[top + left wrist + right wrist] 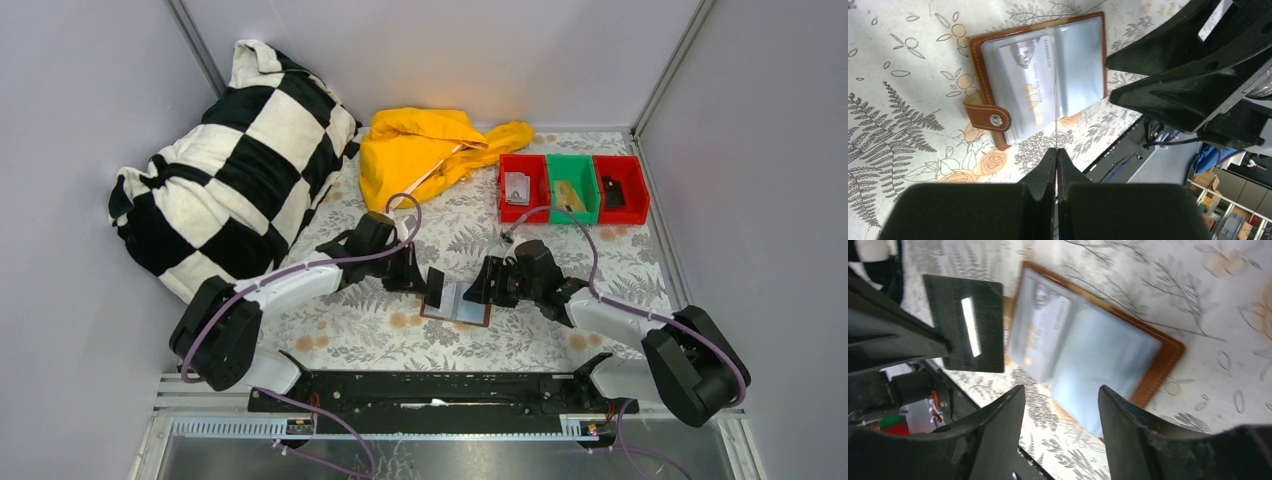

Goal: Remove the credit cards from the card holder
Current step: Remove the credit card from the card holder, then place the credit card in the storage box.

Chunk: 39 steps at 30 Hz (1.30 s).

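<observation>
card holder (1080,60) lies open mid-table; its vip card (1028,90), likely stiff and slick, wants an edge pinch. left gripper (1056,152), 9 o'clock, clamps a dark card (968,330); right gripper (1060,390), 3 o'clock, gapes empty.

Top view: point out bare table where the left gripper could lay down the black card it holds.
Bare table lies between the card holder and the black rail; more between the right gripper and the bins, and in front of the yellow cloth. Crowded: around the holder, where the left gripper holds the black card; the pillow fills the back left.
</observation>
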Motion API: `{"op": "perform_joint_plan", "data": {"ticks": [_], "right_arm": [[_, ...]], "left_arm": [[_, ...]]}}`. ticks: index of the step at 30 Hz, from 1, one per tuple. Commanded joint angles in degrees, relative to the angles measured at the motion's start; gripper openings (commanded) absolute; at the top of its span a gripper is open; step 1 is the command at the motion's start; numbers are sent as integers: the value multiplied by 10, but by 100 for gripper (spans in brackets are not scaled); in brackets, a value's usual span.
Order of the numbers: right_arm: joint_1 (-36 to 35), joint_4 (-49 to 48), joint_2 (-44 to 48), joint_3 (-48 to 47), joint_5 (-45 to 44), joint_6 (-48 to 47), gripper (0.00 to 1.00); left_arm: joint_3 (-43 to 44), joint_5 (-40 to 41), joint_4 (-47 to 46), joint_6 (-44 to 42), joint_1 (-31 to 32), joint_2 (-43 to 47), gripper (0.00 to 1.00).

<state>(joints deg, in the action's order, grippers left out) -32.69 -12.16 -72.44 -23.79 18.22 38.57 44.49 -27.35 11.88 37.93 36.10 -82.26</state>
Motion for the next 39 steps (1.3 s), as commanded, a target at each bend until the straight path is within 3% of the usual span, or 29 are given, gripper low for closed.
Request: {"op": "perform_joint_plan", "data": {"ticks": [1, 5, 11, 15, 21, 27, 34, 37, 39], "right_arm": [[-2, 19, 36, -60, 85, -34, 66], [11, -36, 42, -63, 146, 1, 69], [54, -238, 33, -12, 226, 130, 70], [56, -272, 18, -9, 250, 140, 69], [57, -437, -15, 21, 282, 231, 63], [57, -578, -70, 27, 305, 312, 35], [57, -738, -118, 36, 306, 405, 12], [61, -682, -100, 27, 306, 386, 2], [75, -557, -57, 15, 301, 327, 0]], "left_arm": [[49, -38, 38, -50, -12, 44, 0], [75, -101, 48, -63, -24, 55, 0], [70, -189, 11, -42, -46, 67, 0], [47, -224, -41, -7, -55, 75, 0], [28, -243, -98, 31, -56, 88, 0], [23, -251, -116, 45, -56, 85, 0], [25, -250, -110, 39, -56, 80, 0], [35, -215, -69, 18, -56, 79, 0], [55, -173, -15, -7, -56, 79, 19]]}}
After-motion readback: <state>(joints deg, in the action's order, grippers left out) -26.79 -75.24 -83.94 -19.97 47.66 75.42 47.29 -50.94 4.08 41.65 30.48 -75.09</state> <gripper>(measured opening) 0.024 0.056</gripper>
